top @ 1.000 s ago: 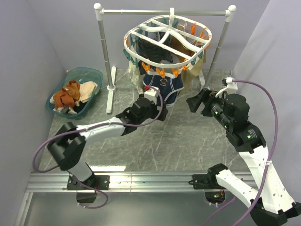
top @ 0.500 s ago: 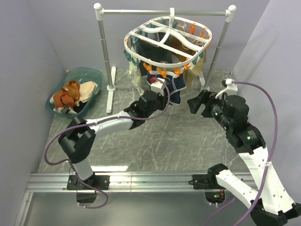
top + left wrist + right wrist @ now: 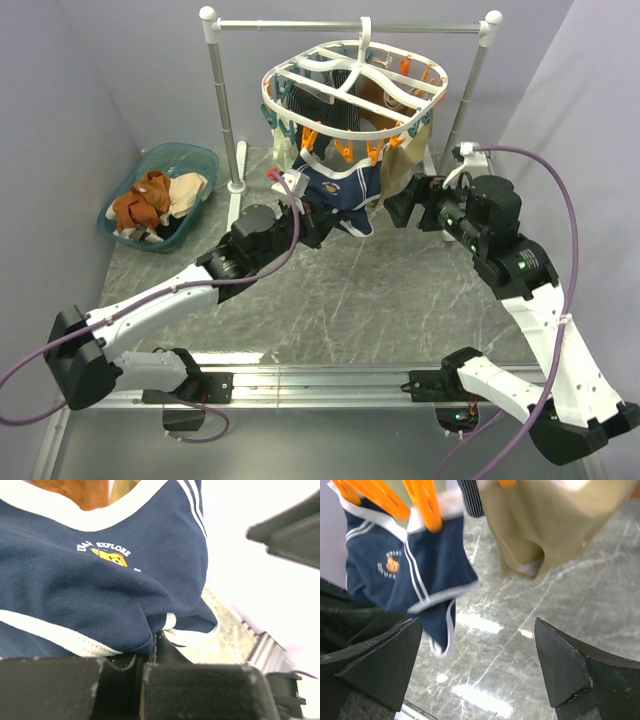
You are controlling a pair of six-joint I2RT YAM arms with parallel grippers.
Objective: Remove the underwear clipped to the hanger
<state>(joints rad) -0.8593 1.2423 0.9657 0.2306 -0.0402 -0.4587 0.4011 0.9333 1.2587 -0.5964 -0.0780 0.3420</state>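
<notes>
The left gripper [image 3: 150,652] has its jaws clamped on the navy briefs [image 3: 95,590], which hang from orange clothespins [image 3: 422,502] on the white hanger [image 3: 268,82]; the right gripper [image 3: 477,662] hovers just beside them, jaws wide apart.

Lilac walls [image 3: 60,120] on three sides; grey marbled tabletop [image 3: 400,300], glossy highlights; silver rail stand [image 3: 222,110] at back

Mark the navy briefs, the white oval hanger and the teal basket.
Navy white-trimmed cloth briefs [image 3: 100,595]: left wrist view, front panel below the emblem.
White plastic oval hanger [image 3: 267,88]: top external view, left rim.
Teal plastic basket [image 3: 210,168]: top external view, right wall.
</notes>
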